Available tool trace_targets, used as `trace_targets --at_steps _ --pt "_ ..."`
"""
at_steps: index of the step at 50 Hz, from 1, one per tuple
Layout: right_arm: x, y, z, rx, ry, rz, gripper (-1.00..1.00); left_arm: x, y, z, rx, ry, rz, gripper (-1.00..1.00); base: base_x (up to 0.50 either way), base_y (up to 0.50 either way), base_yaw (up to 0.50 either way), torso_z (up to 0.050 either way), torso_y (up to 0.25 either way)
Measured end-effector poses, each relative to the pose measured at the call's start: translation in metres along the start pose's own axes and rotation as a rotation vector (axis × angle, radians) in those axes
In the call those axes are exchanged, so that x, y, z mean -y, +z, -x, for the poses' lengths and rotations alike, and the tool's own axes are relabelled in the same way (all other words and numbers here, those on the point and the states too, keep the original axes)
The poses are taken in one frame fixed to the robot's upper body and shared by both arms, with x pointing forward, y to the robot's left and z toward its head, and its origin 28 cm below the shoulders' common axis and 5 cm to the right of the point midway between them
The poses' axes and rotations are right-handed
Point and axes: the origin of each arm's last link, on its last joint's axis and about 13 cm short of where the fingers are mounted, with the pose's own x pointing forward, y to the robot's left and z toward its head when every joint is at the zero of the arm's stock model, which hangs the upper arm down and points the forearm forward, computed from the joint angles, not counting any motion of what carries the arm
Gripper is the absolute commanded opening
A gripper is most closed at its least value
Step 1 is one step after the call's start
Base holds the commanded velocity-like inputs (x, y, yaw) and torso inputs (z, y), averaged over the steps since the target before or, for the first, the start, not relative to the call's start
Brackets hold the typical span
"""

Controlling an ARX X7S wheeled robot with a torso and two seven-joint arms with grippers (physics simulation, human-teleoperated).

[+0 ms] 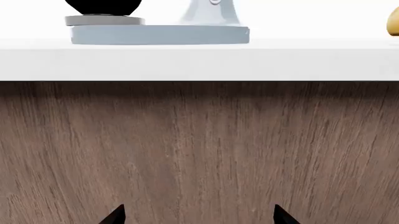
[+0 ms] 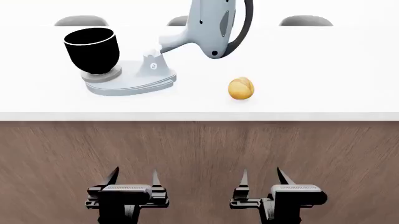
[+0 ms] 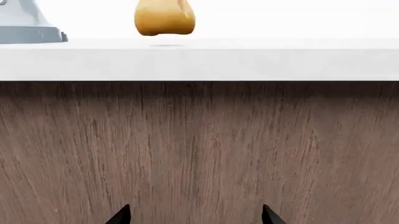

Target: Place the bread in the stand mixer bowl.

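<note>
Bread (image 2: 241, 88) sits alone on white bench (image 2: 324, 79), near front edge, right of middle, nothing touching it.

Stand mixer bowl (image 2: 91, 50) upright on mixer base (image 2: 134, 81) toward bench's left end, mouth open upward; mixer head (image 2: 215, 25) tilted back (so drop-in path looks clear).

Left hand (image 2: 133, 177) and right hand (image 2: 261, 177) both released, empty, low before wood front panel (image 2: 199, 149), below bench edge. Right hand nearer bread, likely picker. Task not yet begun.
</note>
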Motion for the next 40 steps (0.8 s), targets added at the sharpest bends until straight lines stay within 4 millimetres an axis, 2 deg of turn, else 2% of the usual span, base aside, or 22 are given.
trace_targets --at_steps 7,28,31,36,40 --pt "0.000 0.000 0.000 -0.003 -0.010 -0.013 1.00 0.002 -0.001 0.000 -0.010 -0.020 -0.003 1.00 0.00 0.03 0.00 0.036 0.000" --pt "0.001 -0.001 -0.001 -0.005 -0.046 -0.029 1.00 -0.001 0.003 0.003 -0.008 -0.024 -0.019 1.00 0.01 0.50 0.00 0.050 0.000" --pt "0.000 0.001 -0.001 -0.006 -0.044 -0.032 1.00 -0.002 0.005 0.003 -0.009 -0.026 -0.023 1.00 0.00 0.00 0.00 0.050 0.000" --pt "0.004 0.019 -0.002 -0.029 -0.025 -0.030 1.00 -0.004 0.024 0.002 -0.038 -0.076 -0.011 1.00 0.00 0.00 0.00 0.050 0.000" --pt "0.009 0.052 -0.008 -0.059 -0.009 -0.030 1.00 -0.010 0.061 -0.006 -0.056 -0.098 0.038 1.00 0.00 0.00 0.00 0.013 0.000"
